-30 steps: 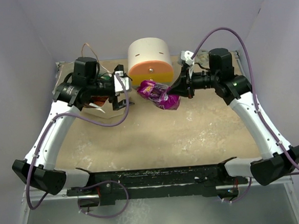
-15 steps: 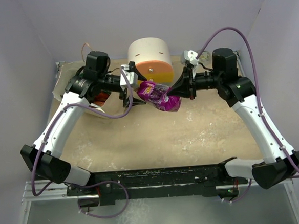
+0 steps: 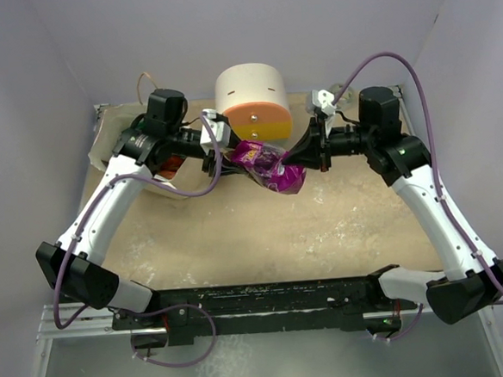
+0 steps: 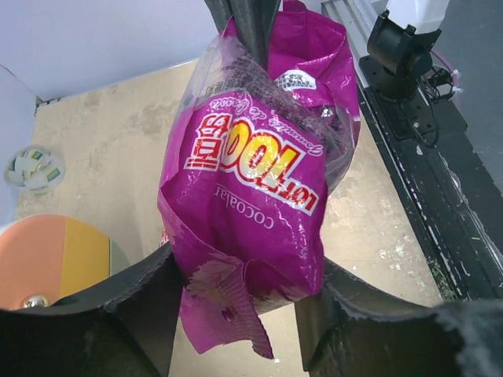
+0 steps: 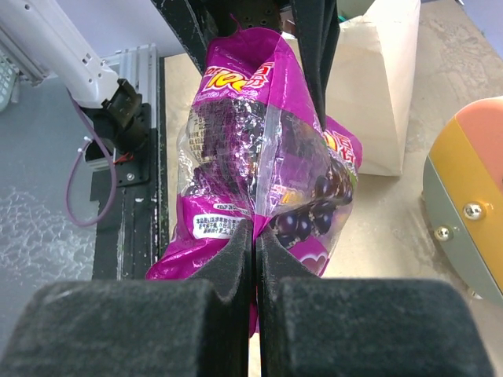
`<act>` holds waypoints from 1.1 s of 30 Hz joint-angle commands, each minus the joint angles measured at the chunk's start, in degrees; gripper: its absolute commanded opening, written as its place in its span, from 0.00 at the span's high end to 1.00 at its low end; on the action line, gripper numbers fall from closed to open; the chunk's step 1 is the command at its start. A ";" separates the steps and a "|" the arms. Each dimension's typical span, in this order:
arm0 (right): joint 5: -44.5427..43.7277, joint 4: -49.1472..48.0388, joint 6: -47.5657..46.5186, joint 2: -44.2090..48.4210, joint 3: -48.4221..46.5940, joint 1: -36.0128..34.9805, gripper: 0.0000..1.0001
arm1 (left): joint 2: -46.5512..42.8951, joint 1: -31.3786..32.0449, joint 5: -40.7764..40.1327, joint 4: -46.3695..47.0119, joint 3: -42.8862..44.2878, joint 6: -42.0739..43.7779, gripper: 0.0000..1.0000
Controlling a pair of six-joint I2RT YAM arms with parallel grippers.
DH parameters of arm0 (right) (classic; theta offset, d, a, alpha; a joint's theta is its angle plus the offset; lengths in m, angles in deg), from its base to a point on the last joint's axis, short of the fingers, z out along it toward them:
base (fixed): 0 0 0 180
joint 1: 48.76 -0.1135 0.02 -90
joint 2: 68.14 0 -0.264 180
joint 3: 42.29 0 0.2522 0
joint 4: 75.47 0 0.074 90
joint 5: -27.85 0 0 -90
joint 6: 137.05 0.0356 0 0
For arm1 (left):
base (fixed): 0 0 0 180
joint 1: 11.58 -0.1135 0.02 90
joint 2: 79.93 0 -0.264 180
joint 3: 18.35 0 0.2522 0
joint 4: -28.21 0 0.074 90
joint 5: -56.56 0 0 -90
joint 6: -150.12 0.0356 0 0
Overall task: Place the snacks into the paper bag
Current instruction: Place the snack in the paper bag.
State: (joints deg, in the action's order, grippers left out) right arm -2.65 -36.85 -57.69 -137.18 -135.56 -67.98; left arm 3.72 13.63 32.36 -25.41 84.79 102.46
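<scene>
The right pincer [image 5: 255,251] grips the purple packet [image 3: 267,163] above the bench [image 3: 323,227]. The left pincer [image 4: 240,290] is spread around its other end, perhaps touching. Close left before right lets go, then carry to the paper bag [image 5: 377,94].

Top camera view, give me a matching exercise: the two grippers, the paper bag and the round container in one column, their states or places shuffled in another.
1. right gripper
2. left gripper
3. paper bag
4. round container

A. open, one finger on each side of the purple packet
B. far edge of the table, middle
C. shut on the purple packet
D. far left, partly under the left arm

Pairs: 1-C, 2-A, 3-D, 4-B
</scene>
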 commanded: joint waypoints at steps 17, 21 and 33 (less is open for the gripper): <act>-8.08 -3.98 -0.98 3.88 1.52 1.72 0.45 | -5.60 0.23 -1.26 -1.12 -0.19 0.71 1.00; -9.72 -3.04 -2.20 4.83 1.07 2.50 0.28 | -6.58 -0.26 -3.23 -2.17 0.29 1.26 1.00; -19.52 -1.63 -3.46 9.82 2.51 8.38 0.23 | -11.73 -8.36 -5.12 -4.39 2.82 -1.68 1.00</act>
State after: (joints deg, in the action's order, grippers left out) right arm -17.12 -37.74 -60.53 -129.94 -133.37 -61.58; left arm -2.77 9.52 24.73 -32.86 83.61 102.46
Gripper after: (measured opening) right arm 0.769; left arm 0.058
